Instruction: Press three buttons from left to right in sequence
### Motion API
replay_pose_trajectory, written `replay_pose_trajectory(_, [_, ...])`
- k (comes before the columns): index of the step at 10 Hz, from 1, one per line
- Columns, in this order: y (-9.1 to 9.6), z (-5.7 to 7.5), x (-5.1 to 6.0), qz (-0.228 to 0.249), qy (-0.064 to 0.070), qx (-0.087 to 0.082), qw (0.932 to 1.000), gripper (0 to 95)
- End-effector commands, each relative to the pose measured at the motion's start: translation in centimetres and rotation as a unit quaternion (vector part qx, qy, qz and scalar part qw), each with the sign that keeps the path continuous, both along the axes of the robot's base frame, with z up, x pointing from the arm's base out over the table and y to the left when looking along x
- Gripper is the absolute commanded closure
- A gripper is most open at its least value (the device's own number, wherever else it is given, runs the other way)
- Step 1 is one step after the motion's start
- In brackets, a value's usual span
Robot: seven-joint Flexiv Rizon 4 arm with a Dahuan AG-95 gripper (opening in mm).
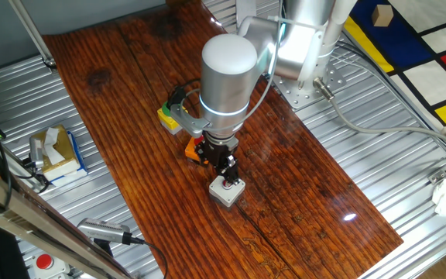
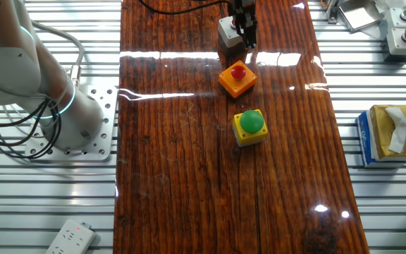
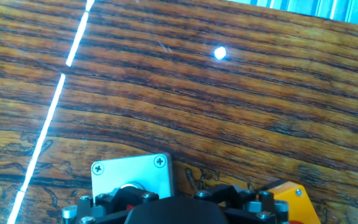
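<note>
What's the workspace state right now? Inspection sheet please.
Surface: wooden board on ribbed metal table, glare streaks.
Job's things: yellow box with green button, orange box with red button, grey box in a row.
Gripper: gripper just above the grey box's button; finger state unclear.
Clutter: tissue box, power strip, spare white button box.
Cables: black bundle at the arm base.
Surroundings: coloured mat.

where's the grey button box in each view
One fixed view: the grey box is lower centre, under the gripper.
Other fixed view: top centre, past the orange box.
Hand view: bottom edge, left of centre.
Shared landmark: the orange box right beside it.
</note>
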State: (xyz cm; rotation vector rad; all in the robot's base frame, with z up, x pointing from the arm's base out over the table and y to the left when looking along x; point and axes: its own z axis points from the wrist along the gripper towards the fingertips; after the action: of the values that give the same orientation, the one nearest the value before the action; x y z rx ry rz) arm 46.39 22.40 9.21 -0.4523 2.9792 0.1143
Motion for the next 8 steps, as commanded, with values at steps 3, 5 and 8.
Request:
replay_pose_trajectory(3, [-0.04, -0.03, -0.02, -0.002, -0.002, -0.001, 1.0000, 19.0])
replay_pose_trajectory(5, [-0.08, -0.10, -0.12, -0.001, -0.003, -0.001, 1.0000, 19.0])
replay_pose_trajectory(8, [-0.17, -0.24, -0.34, -0.001, -0.004, 0.000, 1.0000, 19.0])
